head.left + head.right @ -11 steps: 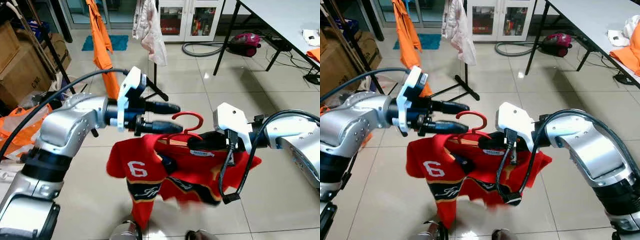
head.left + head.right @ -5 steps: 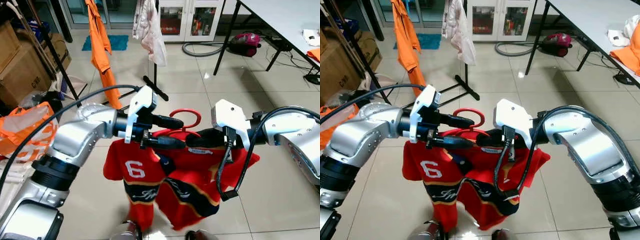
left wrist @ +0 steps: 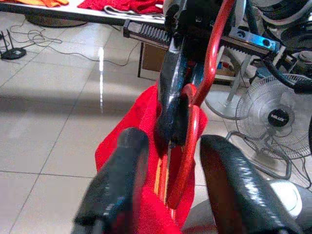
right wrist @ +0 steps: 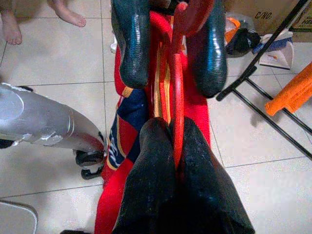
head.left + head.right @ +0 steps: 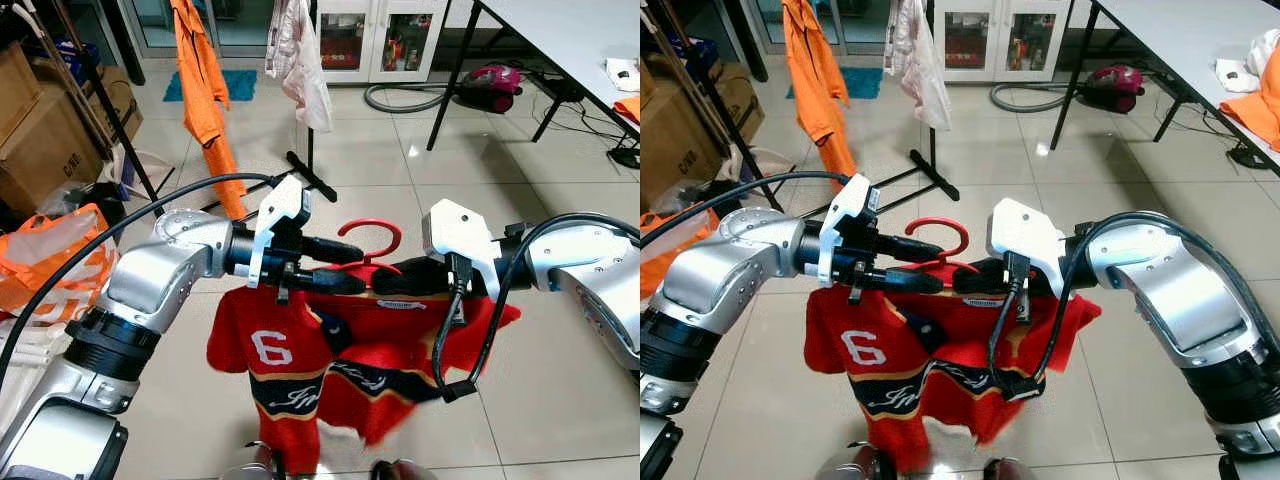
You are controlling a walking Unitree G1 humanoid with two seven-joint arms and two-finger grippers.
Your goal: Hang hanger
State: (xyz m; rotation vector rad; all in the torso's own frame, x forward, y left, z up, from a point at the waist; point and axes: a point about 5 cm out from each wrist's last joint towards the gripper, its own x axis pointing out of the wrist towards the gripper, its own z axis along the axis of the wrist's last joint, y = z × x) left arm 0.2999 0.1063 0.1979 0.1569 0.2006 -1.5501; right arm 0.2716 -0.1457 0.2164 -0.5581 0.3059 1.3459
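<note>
Two open black fingers (image 3: 117, 185) flank a red hanger (image 3: 192, 126) with red cloth (image 3: 134, 141), a fan (image 3: 273, 122) beyond.

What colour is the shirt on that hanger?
Red, with a white 6 and dark trim. The shirt shows best in the left eye view.

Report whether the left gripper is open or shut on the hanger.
Open: the left gripper has its fingers apart either side of the red hanger, gaps showing.
</note>
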